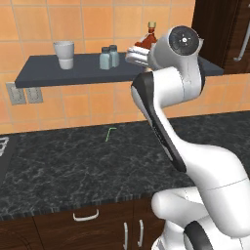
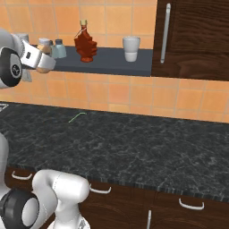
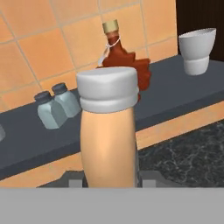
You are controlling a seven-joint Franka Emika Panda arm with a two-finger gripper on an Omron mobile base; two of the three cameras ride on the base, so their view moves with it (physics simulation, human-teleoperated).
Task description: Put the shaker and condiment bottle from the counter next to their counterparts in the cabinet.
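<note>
A white cup [image 1: 64,54] stands upright. Two grey wall sockets [image 1: 25,93] sit on the orange tiles [image 1: 88,105]. A dark wooden cupboard [image 2: 192,38] hangs alongside.

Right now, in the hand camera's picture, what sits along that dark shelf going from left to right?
Two shakers side by side → the red maple-leaf bottle → the white cup. The orange condiment bottle that the gripper holds stands in front, partly covering the red bottle.
</note>
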